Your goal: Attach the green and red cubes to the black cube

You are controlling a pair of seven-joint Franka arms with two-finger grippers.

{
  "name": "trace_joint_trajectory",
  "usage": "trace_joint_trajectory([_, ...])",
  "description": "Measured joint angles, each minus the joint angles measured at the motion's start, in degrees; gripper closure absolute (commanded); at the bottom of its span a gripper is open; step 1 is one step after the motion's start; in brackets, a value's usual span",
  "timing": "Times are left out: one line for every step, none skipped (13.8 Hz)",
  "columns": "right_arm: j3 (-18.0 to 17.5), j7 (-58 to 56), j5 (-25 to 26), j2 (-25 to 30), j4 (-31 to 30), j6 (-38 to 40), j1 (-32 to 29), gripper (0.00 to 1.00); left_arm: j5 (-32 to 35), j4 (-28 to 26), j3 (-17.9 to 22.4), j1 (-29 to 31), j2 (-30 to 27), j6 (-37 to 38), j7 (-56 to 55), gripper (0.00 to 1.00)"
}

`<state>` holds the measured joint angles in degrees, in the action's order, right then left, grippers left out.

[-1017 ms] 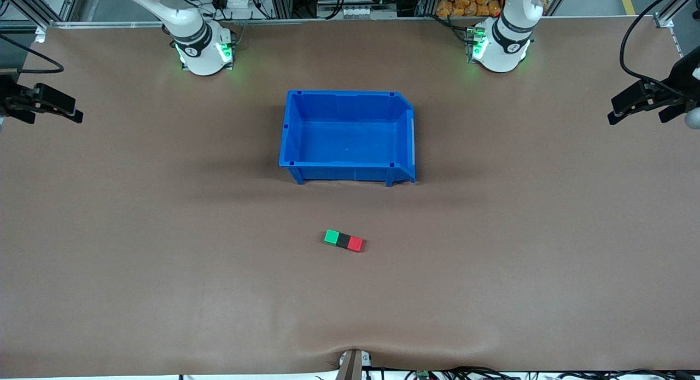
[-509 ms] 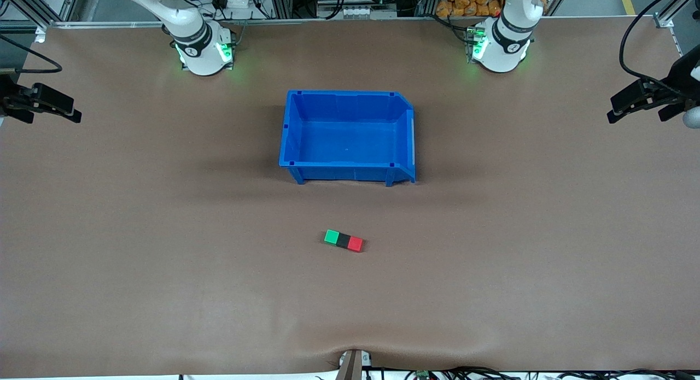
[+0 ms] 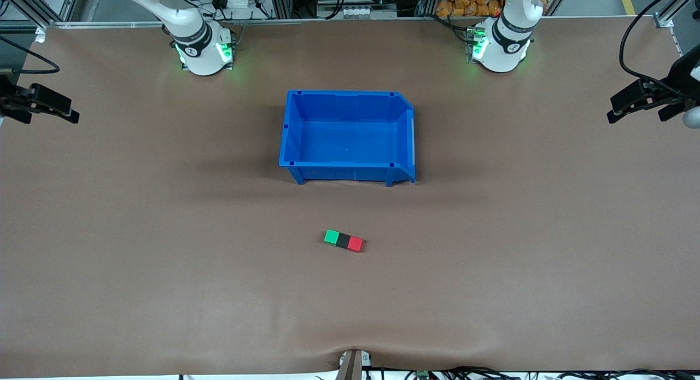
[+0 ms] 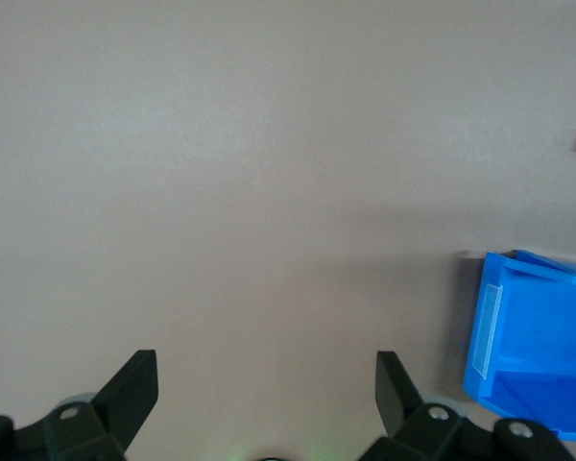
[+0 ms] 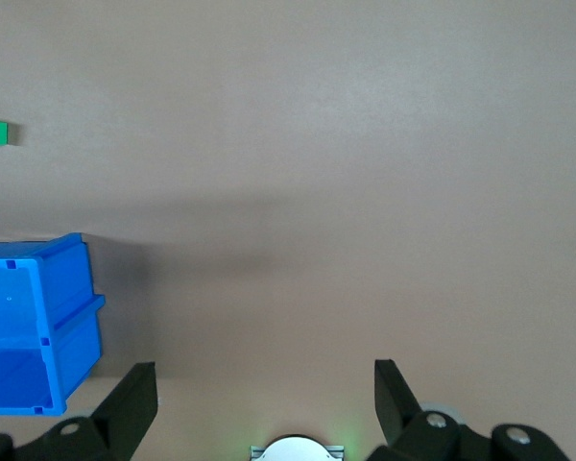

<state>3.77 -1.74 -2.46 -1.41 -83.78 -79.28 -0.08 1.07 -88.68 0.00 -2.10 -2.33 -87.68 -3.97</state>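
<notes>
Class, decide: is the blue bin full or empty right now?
Empty. The blue bin shows only its bare blue floor; the green cube, black cube and red cube lie outside it.

Colours on the table: 3 little cubes, 1 bin, lots of brown

The green cube [image 3: 331,237] is bright green, the black cube [image 3: 343,240] matte black, the red cube [image 3: 356,244] bright red. The bin [image 3: 348,95] is solid bright blue with a pale strip on 1 wall. The table [image 3: 164,259] is plain dull brown, no pattern. Both arms are white with green glowing lights at the bases; the left gripper [image 4: 267,384] and right gripper [image 5: 265,384] are black.
</notes>
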Motion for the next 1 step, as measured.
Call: trace_joint_trajectory([0.0, 0.0, 0.0, 0.0, 0.0, -0.6, -0.2, 0.0, 0.0, 0.0, 0.0, 0.0, 0.0, 0.0, 0.0, 0.0])
